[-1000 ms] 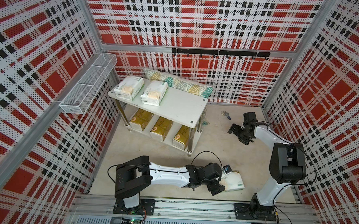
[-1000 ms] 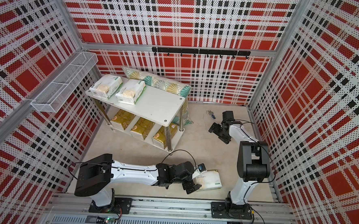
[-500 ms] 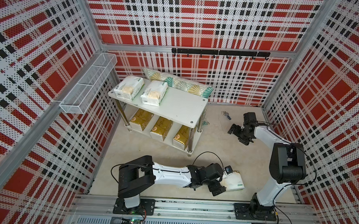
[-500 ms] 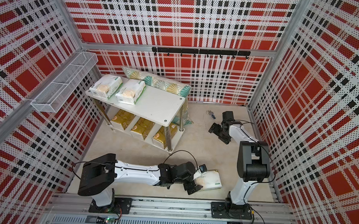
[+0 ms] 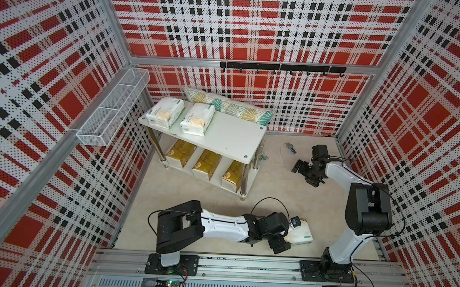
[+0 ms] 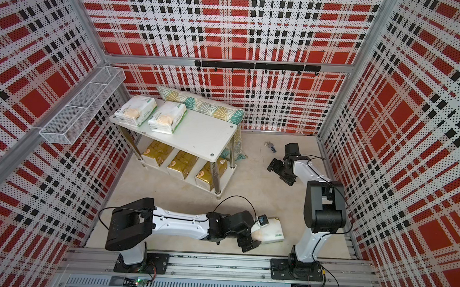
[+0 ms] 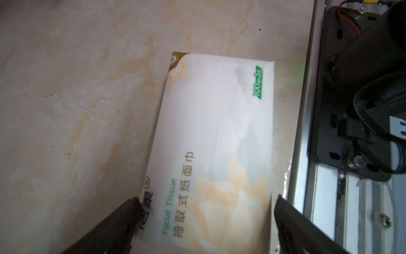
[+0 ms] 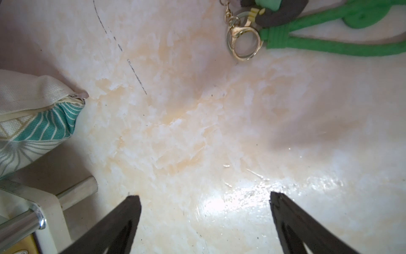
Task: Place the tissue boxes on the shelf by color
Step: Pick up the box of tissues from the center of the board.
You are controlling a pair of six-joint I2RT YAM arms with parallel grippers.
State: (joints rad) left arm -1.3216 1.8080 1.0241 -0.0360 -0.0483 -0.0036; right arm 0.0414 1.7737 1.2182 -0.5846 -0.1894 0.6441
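Straddling the soft white peach-patched tissue pack (image 7: 215, 132), the left gripper (image 7: 206, 199) gapes, poised to clamp. The right gripper (image 8: 203, 195) gapes empty.

Red plaid perforated walls (image 5: 256, 29) all round, cream marbled floor (image 5: 275, 184), white wire basket (image 5: 114, 108) at ten o'clock, black hook rail (image 5: 281, 67) at twelve.

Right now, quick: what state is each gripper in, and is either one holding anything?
Left gripper: open, jaws on either side of the white tissue pack on the floor, not gripping it.
Right gripper: open, empty, above bare floor.
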